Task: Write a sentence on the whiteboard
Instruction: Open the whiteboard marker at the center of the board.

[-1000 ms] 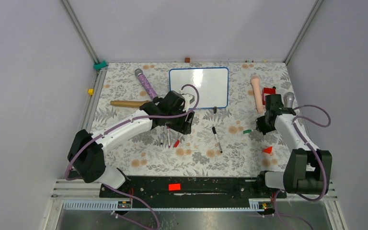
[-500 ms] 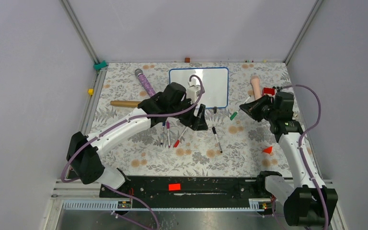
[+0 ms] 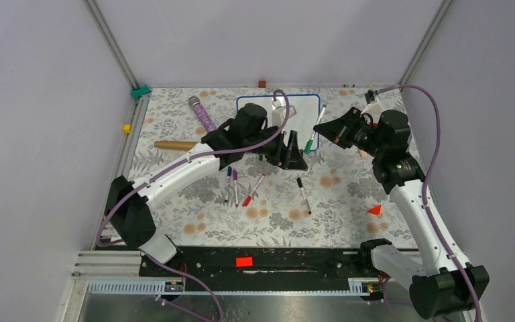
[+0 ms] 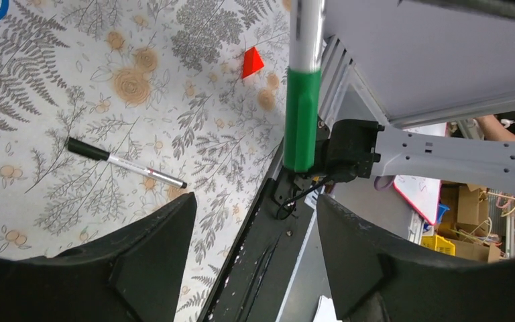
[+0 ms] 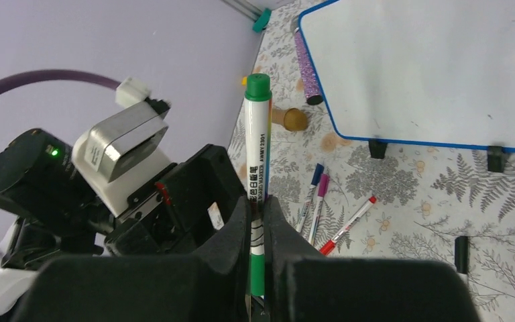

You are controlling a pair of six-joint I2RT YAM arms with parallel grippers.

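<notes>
The whiteboard [image 3: 302, 111] [image 5: 429, 67], white with a blue frame, lies at the back of the table, partly covered by my left arm. Its visible surface is blank, and the sentence is out of view. My right gripper [image 3: 338, 131] [image 5: 258, 208] is shut on a green marker [image 3: 315, 129] [image 5: 257, 147], holding it in the air over the board's right edge. My left gripper [image 3: 294, 151] [image 4: 255, 201] stands open just left of the marker. The marker's green cap [image 4: 302, 114] hangs beyond the left fingertips, with nothing between them.
Blue, purple and red pens [image 3: 241, 188] [image 5: 322, 201] and a black pen [image 3: 303, 194] [image 4: 126, 163] lie on the floral cloth in the middle. A purple glitter roller [image 3: 204, 119] and a wooden stick [image 3: 178, 145] lie at the back left. A red triangle [image 3: 374, 210] [image 4: 251, 62] sits at the right.
My right arm rose from the table's right side and carried the green marker left and back to the board's edge. My left gripper swung right and turned toward the marker.
</notes>
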